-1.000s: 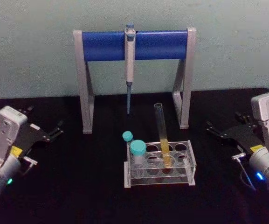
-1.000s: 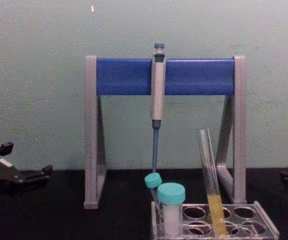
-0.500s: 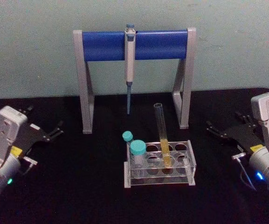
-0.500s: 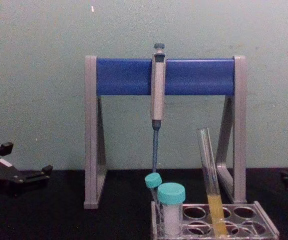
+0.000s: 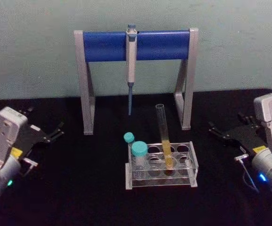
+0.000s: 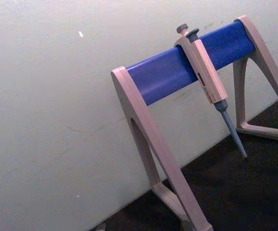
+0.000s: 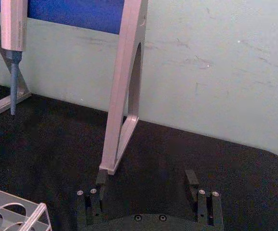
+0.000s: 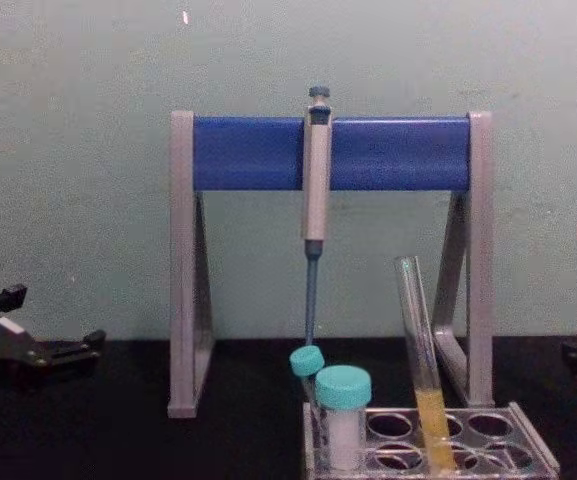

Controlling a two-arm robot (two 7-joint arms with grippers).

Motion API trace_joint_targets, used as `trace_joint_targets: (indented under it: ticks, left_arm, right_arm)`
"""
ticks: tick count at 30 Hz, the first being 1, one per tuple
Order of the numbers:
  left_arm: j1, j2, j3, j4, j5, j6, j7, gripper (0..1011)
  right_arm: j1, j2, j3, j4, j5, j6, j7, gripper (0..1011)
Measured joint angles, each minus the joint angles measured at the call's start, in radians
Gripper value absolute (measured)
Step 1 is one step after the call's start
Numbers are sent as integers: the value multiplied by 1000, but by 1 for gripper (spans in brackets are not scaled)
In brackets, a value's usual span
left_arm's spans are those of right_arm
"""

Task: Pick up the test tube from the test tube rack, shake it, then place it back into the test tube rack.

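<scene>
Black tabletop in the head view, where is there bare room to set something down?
Bare cloth lies between the left gripper and the test tube rack, between the rack and the right gripper, and along the front edge. It is crowded between the rack and the pipette stand.

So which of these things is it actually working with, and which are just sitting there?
In the job: test tube with yellow liquid, leaning in the test tube rack; left gripper and right gripper, both off to the sides.

Just sitting there: two teal-capped vials, pipette, pipette stand.
</scene>
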Motion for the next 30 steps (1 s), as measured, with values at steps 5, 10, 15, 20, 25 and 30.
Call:
trace_joint_targets:
  ticks: [5,10,15,20,25,30]
  left_arm:
    - [0,0,0,0,0,0,0,1001]
    - [0,0,0,0,0,0,0,1001]
    - [0,0,0,0,0,0,0,1001]
    - [0,0,0,0,0,0,0,1001]
    - [0,0,0,0,0,0,0,1001]
    - [0,0,0,0,0,0,0,1001]
  right_arm:
    - [0,0,0,0,0,0,0,1000]
    - [0,0,0,0,0,0,0,1000]
    - [0,0,0,0,0,0,0,1000]
    - [0,0,0,0,0,0,0,1000]
    - [0,0,0,0,0,0,0,1000]
    - [0,0,0,0,0,0,0,1000]
